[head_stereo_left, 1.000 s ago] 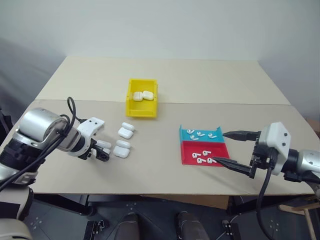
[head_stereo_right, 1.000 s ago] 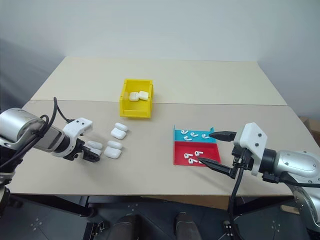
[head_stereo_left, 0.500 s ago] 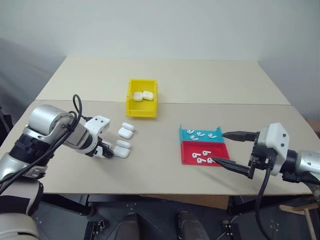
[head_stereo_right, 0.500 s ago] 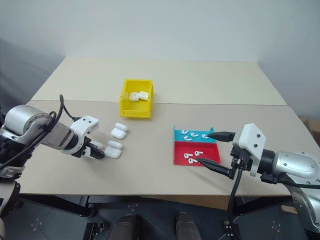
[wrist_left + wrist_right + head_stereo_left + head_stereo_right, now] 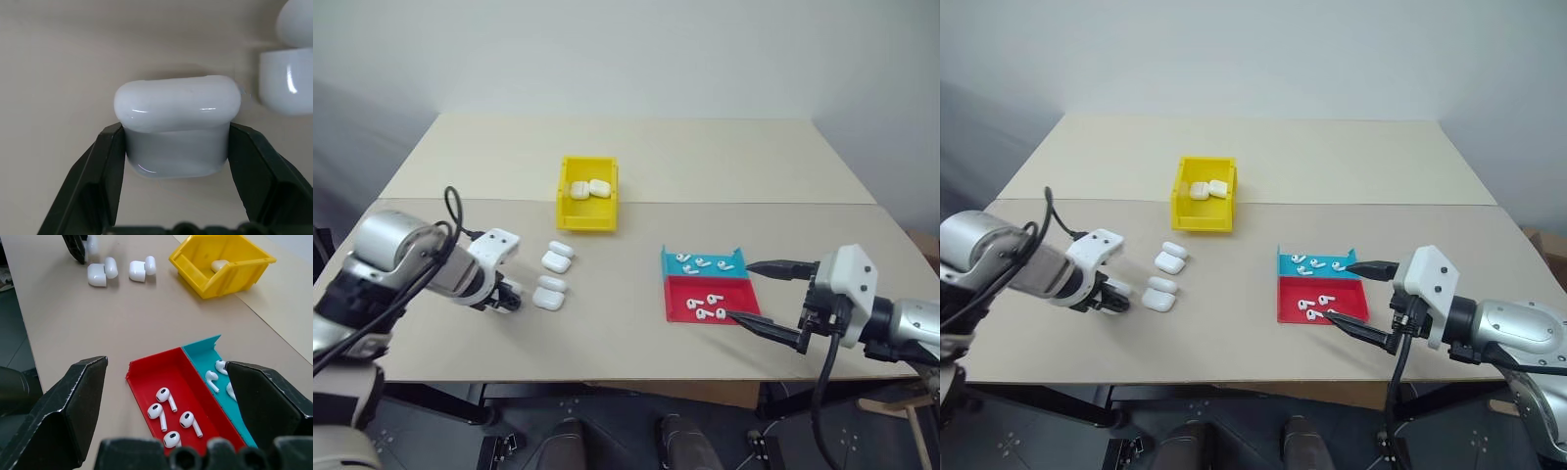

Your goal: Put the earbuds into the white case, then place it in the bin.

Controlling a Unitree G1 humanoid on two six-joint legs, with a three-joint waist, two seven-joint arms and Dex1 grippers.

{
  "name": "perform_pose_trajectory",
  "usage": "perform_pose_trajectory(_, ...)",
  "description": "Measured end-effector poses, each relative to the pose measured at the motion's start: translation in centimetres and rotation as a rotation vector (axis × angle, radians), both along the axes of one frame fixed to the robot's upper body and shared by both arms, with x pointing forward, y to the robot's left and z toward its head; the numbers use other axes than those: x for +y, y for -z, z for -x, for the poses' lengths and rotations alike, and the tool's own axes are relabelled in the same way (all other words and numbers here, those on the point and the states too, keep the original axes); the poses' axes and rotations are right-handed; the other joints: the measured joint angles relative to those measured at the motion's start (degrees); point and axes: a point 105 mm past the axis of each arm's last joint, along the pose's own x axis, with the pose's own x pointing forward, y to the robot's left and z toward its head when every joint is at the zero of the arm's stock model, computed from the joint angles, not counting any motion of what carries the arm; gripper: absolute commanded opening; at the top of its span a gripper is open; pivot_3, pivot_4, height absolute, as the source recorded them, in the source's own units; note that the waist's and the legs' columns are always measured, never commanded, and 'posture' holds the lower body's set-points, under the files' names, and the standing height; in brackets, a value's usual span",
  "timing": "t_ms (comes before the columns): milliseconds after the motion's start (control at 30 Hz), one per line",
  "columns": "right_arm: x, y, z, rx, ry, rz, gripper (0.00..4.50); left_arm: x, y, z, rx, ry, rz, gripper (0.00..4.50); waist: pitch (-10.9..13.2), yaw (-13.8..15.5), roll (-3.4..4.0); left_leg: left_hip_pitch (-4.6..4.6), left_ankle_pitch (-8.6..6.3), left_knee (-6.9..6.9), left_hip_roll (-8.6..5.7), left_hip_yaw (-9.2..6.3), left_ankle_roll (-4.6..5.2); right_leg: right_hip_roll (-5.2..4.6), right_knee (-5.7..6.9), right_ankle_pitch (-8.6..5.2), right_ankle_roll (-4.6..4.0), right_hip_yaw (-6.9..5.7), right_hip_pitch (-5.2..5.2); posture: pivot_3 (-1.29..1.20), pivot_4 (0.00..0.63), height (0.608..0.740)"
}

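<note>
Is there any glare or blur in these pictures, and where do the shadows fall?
Left wrist view: small bright glints sit on the glossy white case, whose lower half looks shaded grey between the left gripper's fingers; the neighbouring case is soft. Right wrist view: the right gripper's fingers look sharp, the earbuds too. Eye views: even light, faint shadows under the bin.

Teal tray [image 5: 703,257] touching red tray [image 5: 683,304] on beige table [image 5: 705,157].

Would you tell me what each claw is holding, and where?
Left claw pinches a white case across its two ends. Right claw: open, empty.
</note>
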Motion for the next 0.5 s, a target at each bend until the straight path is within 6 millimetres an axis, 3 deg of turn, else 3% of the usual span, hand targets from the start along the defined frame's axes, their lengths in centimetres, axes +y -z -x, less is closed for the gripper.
perform_pose_trajectory(167,0.0,-0.2,-0.5,-0.005,0.003,-0.010,4.50,0.3,-2.8,1.1,-0.143,0.064,0.080,2.82,0.03,0.46,-0.05,-0.02,0.00,-0.01,-0.01,0.05,-0.01,-0.07,-0.09,-0.01,-0.02,-0.01,0.00,0.00,0.150,0.740)
perform_pose_trajectory(233,0.1,0.0,-0.9,-0.002,0.001,-0.017,4.50,-0.1,-4.7,0.8,-0.303,0.077,0.163,2.82,0.03,0.62,-0.05,-0.01,0.00,0.00,-0.01,0.05,-0.01,-0.12,-0.12,-0.01,-0.02,-0.07,0.06,0.00,0.150,0.740)
perform_pose_trajectory(367,0.2,0.0,-1.5,-0.004,0.001,-0.034,4.50,-3.0,-7.4,0.7,-0.640,0.185,0.394,2.82,0.03,0.73,-0.05,0.00,0.00,0.02,-0.03,0.10,-0.01,-0.20,-0.21,0.12,-0.17,-0.07,0.18,0.00,0.150,0.740)
perform_pose_trajectory(500,0.5,-0.8,-2.0,-0.040,-0.016,-0.040,4.50,-6.2,-9.7,1.2,-0.844,0.307,0.590,2.82,0.03,0.95,-0.08,0.03,0.00,0.02,-0.04,0.08,0.00,-0.16,-0.22,0.23,-0.31,-0.09,0.24,0.00,0.150,0.740)
